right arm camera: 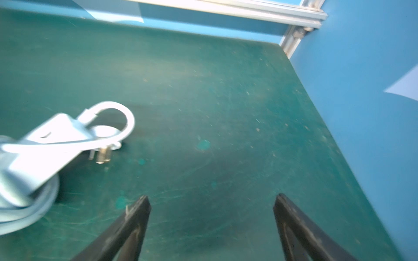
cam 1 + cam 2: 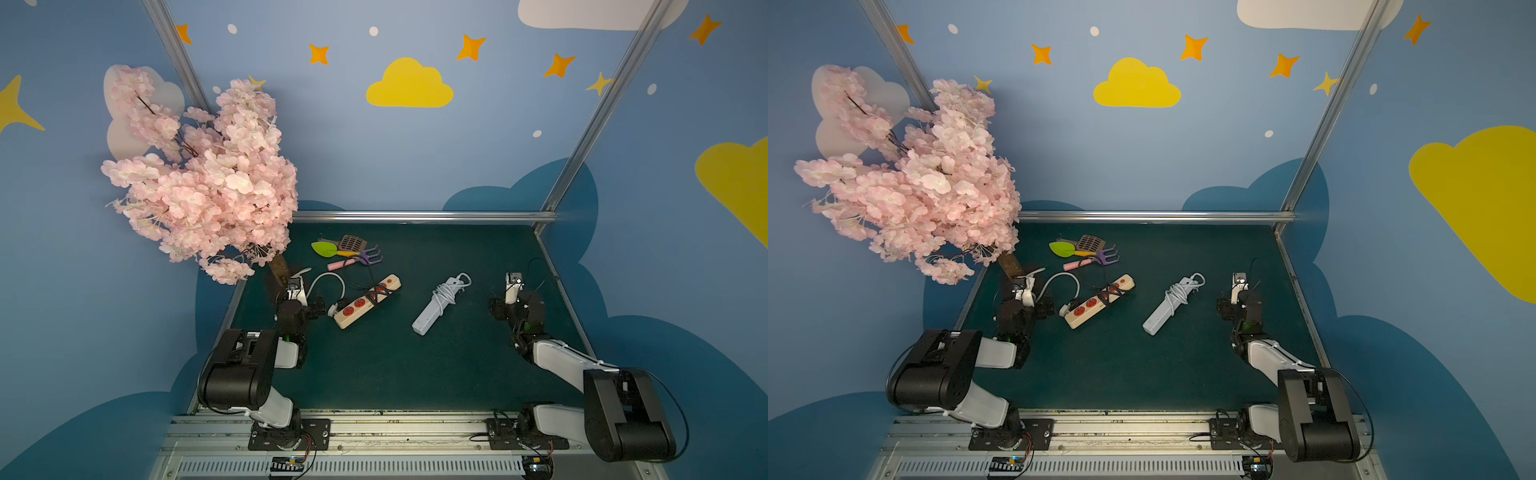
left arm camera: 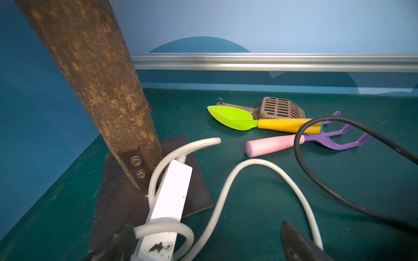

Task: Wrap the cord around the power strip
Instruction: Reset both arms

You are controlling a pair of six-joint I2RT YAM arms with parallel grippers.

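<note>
Starting at the left tool point(image 3: 207, 226): stands wide open, grips nothing. Find the white strip point(image 3: 167, 203) right in its gap, hard by one finger point(image 3: 122, 239), lying over the plate point(image 3: 199, 192) at the foot of the post point(image 3: 95, 90). Count a loose turn or so of white cord point(image 3: 226, 180) round the end nearest the tool; follow the rest out in a slack arc across the bench point(image 3: 260, 203) just ahead. Judge this one barely begun: nearly all the winding left to do, slack to be drawn in first.

Look a little further out, on the side toward the right tool, for the beige strip point(image 2: 368, 300): crossed a few times by black cord point(image 3: 384, 140), yet trailing a long free loop close past the left tool. Call it part wrapped, not finished. Beyond that, near the back rail, note the garden toys point(image 2: 349, 251), no part of the job.

Turning to the right tool point(image 1: 211, 200): likewise wide open, empty, poised over bare bench. Find the pale strip point(image 2: 428, 311) off to its side, toward the left tool, near but not touching, bound by several snug turns of coil point(image 2: 441, 296), plug point(image 1: 103, 154) tucked under the end nearest the tool. Take that one as done.
</note>
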